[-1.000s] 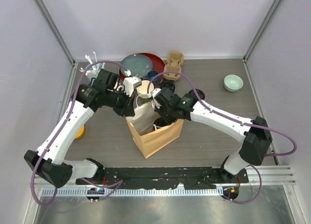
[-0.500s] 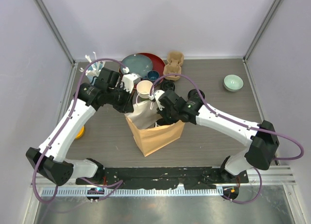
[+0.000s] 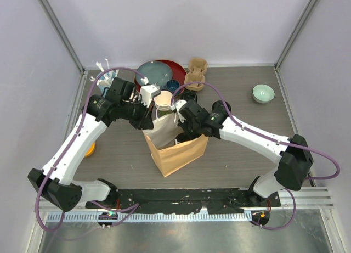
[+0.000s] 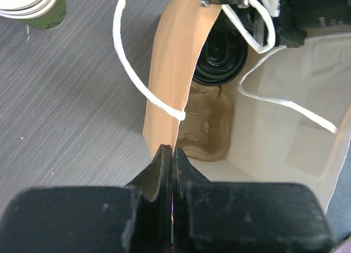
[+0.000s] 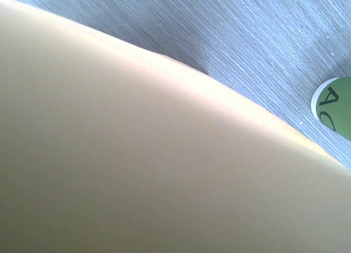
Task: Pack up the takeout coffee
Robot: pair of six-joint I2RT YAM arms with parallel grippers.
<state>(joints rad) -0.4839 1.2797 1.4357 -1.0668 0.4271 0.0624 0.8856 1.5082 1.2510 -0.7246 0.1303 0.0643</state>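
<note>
1. Top view: the paper bag (image 3: 178, 154) stands open mid-table between both arms. The left gripper (image 3: 148, 120) is clamped on its left rim. The right gripper (image 3: 180, 123) sits at the far rim over the mouth with its fingertips hidden. It is pressed nearly together, and I can't tell on what. A mint bowl (image 3: 262, 93) sits far right, well apart.
2. Left wrist: the fingers (image 4: 163, 165) are pressed together, pinching the bag's rim edge. Inside the bag, a black lid (image 4: 219, 58) sits in a cardboard carrier (image 4: 208, 127) on the bag floor; the cup under it is hidden. A white cord handle (image 4: 137, 83) loops outside the bag wall. Green nested cups (image 4: 38, 9) stand on the table (image 4: 66, 110) at top left, apart from the bag.
3. Right wrist: the blurred tan bag wall fills nearly everything and the gripper's own fingers are not seen. A green cup wall (image 5: 335, 107) with black letters shows at the right edge, standing on the table.
</note>
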